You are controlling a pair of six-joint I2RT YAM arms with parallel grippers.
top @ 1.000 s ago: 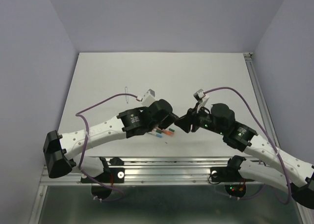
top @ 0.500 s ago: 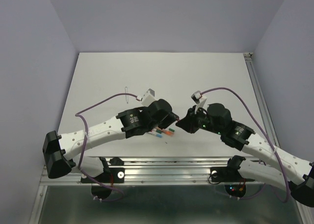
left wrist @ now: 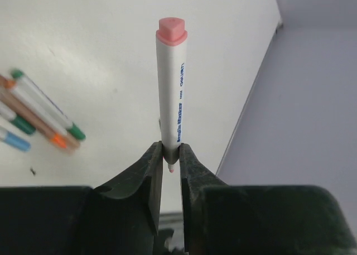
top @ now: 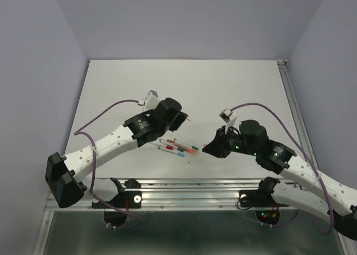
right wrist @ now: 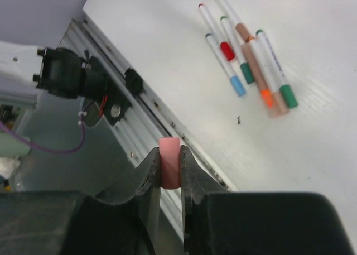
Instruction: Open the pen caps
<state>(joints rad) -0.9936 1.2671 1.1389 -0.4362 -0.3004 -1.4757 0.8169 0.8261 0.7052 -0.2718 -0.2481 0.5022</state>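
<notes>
Arms have just swung apart: right gripper [right wrist: 169,154] is clamped on the pink cap [right wrist: 169,171], lifted over the counter [top: 223,87]; left gripper [left wrist: 170,152] pinches the bare white pen [left wrist: 170,93], farther left. One cap off; the other caps [right wrist: 288,96] sit on pens [right wrist: 270,57] lying between them.

Bright even lighting, faint soft shadows, near foregrounds blurred

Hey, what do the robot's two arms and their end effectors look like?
The left arm and right arm have white links joined by chunky black round joints. A purple cable loops along each to a small white plug near the wrist. Green lights glow on the right arm. The left end effector and right end effector each have two dark, tapered fingers.
</notes>
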